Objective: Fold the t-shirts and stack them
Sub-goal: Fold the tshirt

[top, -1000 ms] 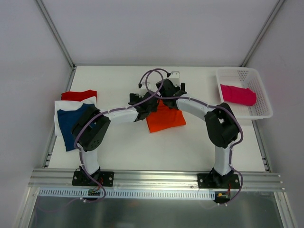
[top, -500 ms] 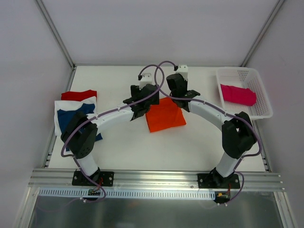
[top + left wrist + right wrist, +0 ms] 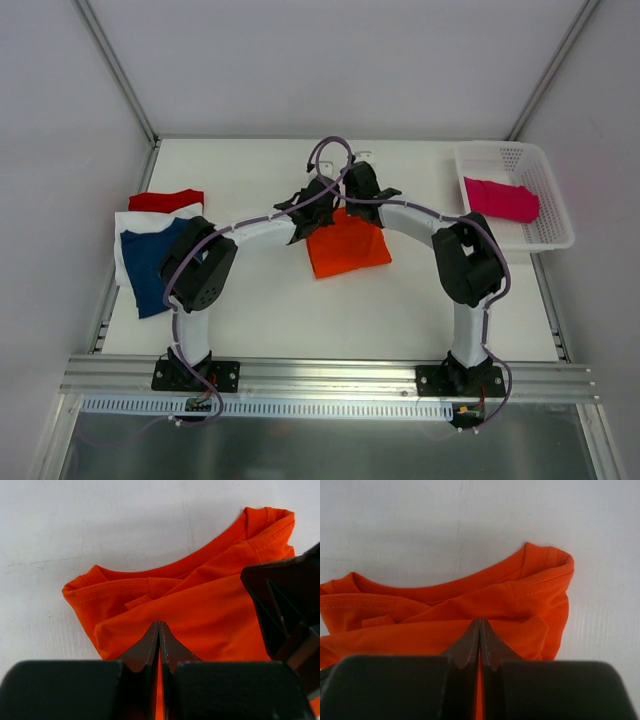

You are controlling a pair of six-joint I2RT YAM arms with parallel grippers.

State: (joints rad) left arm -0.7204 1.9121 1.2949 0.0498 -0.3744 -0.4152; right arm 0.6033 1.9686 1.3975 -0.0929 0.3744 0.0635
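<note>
Left gripper [image 3: 159, 628] and right gripper [image 3: 480, 626]: jaws clenched, each empty above the orange t-shirt [image 3: 347, 250] just behind its neck opening, mid-table. Risk: both bites look shallow and may catch only the top ply, so a lift could slip free or pull the folded layers apart; the wrists sit almost touching and could knock on any crossing path. Room: open table [image 3: 400, 310] toward the near edge; navy t-shirt [image 3: 148, 262] pile at the left edge and basket [image 3: 560, 240] at the right, both well apart.
</note>
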